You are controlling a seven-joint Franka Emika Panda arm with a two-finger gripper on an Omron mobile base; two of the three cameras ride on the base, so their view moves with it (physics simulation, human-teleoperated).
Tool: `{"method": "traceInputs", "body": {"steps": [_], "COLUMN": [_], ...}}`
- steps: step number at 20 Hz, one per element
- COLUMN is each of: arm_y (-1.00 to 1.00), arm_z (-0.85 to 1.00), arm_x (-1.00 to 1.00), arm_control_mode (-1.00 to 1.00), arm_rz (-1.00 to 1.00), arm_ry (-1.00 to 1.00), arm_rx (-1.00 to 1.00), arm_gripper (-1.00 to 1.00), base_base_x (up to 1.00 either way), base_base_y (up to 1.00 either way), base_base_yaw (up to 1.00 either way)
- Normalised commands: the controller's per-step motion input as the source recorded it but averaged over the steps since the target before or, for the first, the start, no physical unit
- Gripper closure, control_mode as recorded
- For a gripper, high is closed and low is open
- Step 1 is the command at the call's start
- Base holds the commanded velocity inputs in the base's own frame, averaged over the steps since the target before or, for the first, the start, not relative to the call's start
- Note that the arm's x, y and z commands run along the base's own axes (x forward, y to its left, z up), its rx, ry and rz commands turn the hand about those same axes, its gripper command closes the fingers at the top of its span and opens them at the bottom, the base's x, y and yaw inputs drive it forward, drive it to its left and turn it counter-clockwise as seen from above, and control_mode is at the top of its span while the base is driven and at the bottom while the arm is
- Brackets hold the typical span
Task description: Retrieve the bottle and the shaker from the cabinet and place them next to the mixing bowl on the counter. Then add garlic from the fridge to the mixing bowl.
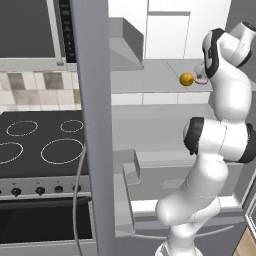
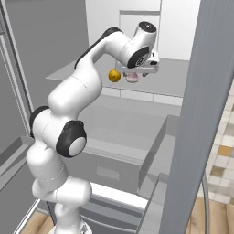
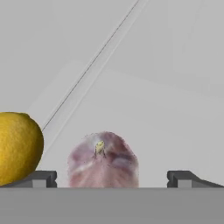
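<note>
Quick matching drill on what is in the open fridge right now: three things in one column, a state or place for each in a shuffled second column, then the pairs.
Things:
1. garlic
2. orange-yellow fruit
3. gripper
4. fridge

States or places:
A. round, sitting on the shelf right beside the bulb
B. door swung open, pale shelves showing
C. fingers spread wide, holding nothing
D. whitish-pink bulb with a pointed tip, between the two fingers in the hand view

Pairs: 1-D, 2-A, 3-C, 4-B
</note>
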Motion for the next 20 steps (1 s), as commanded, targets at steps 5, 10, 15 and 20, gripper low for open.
{"method": "traceInputs", "body": {"steps": [5, 10, 15, 20], "arm_y": [0.01, 0.00, 0.00, 0.00], "arm_z": [-0.17, -0.11, -0.09, -0.07], "arm_x": [0.00, 0.00, 0.00, 0.01], "arm_control_mode": [-1.00, -1.00, -1.00, -1.00], "arm_rz": [0.05, 0.05, 0.06, 0.06], "arm_ry": [0.00, 0.00, 0.00, 0.00], "arm_rx": [0.00, 0.00, 0.00, 0.00], "arm_gripper": [-1.00, -1.00, -1.00, -1.00], "base_base_x": [0.00, 0.00, 0.00, 0.00], "base_base_y": [0.00, 0.00, 0.00, 0.00], "base_base_yaw": [0.00, 0.00, 0.00, 0.00]}}
